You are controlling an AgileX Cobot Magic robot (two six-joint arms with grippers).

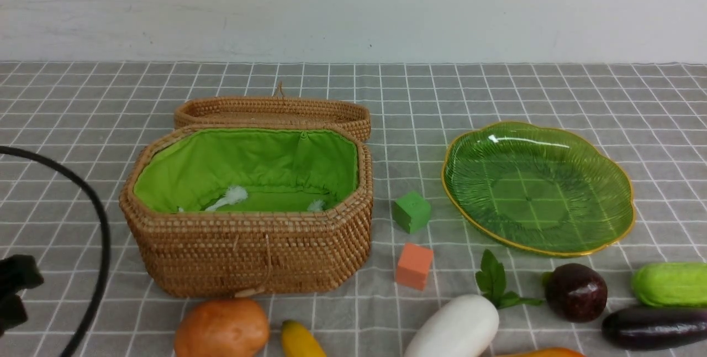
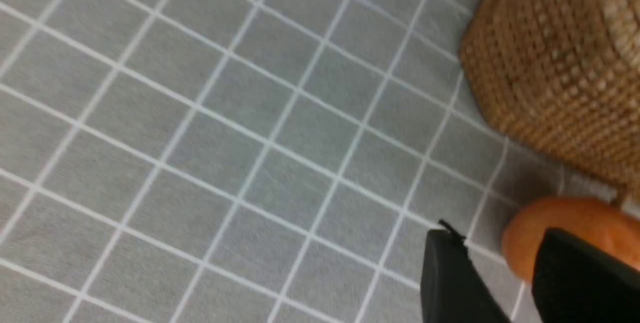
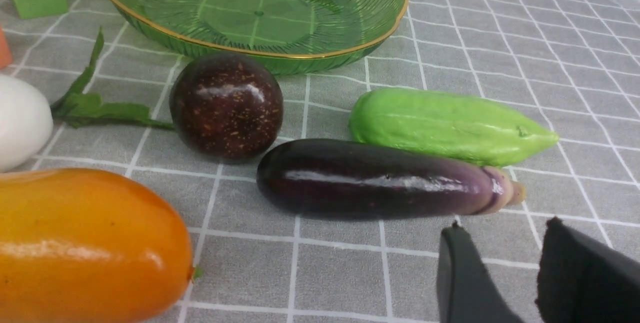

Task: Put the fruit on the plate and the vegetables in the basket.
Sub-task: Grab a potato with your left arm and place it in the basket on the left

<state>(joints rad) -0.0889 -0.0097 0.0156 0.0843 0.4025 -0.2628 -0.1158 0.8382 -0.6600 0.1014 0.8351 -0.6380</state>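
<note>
While nothing is sorted yet, left gripper point(image 2: 500, 243) hangs parted, empty, beside potato point(image 1: 222, 328) at tabletop's near edge, basket point(image 1: 248, 257) just behind. Potato looks stiff, smooth, rounded: take across middle. Further right, eggplant point(image 1: 654, 327) looks glossy, likely slippery: grip mid-body. Right gripper point(image 3: 502, 233) is parted, empty, near its pale end.

Front camera overlooks the table point(image 1: 552, 92); close left wrist shares the basket point(image 1: 248, 257), right wrist the plate point(image 1: 536, 185).
</note>
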